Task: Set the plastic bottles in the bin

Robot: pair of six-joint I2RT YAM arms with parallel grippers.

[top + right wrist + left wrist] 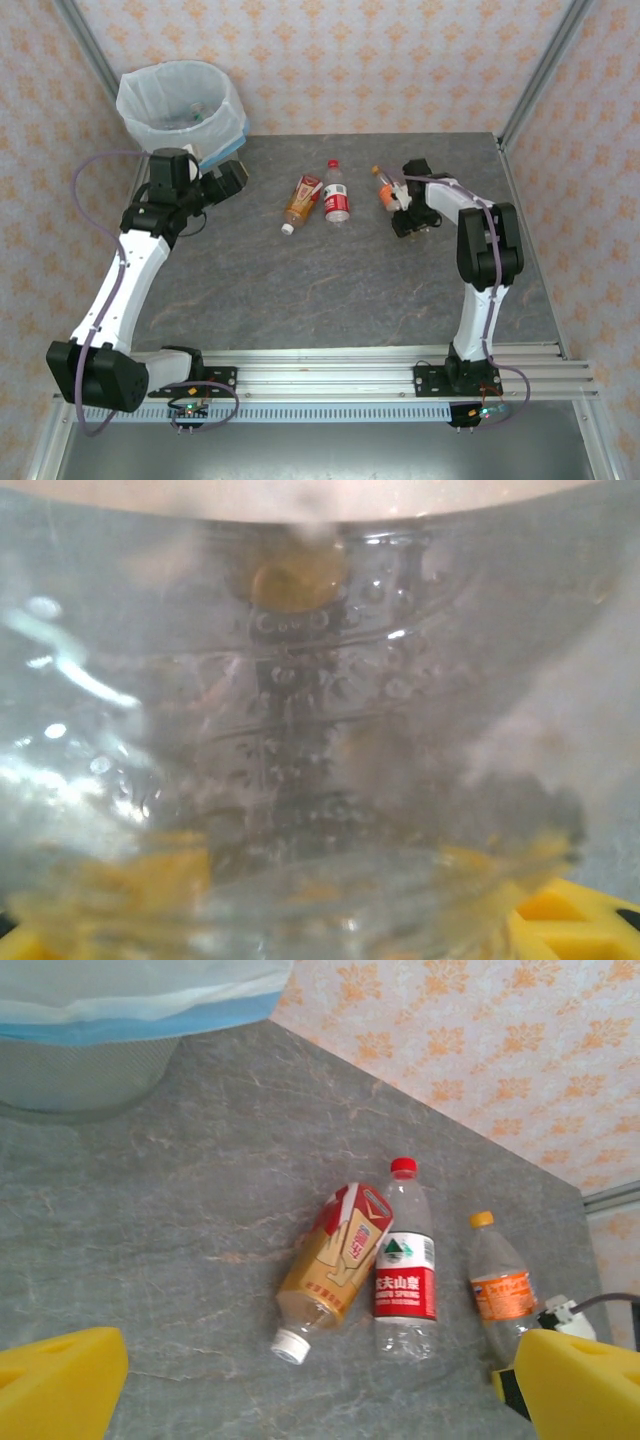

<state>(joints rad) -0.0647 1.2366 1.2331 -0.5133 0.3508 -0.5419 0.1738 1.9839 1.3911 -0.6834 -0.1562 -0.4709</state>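
The orange bottle (383, 187) at 1 o'clock is straddled by the right gripper (398, 207) for lifting, though its grip cannot be told. The left gripper (232, 178) is held open and empty.

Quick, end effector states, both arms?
Left end effector: open, empty.
Right end effector: around the orange-label bottle; clamped or not, cannot tell.

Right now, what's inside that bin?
The bin holds a white bag liner and a few clear bottles at the bottom. Its folds hide how many.
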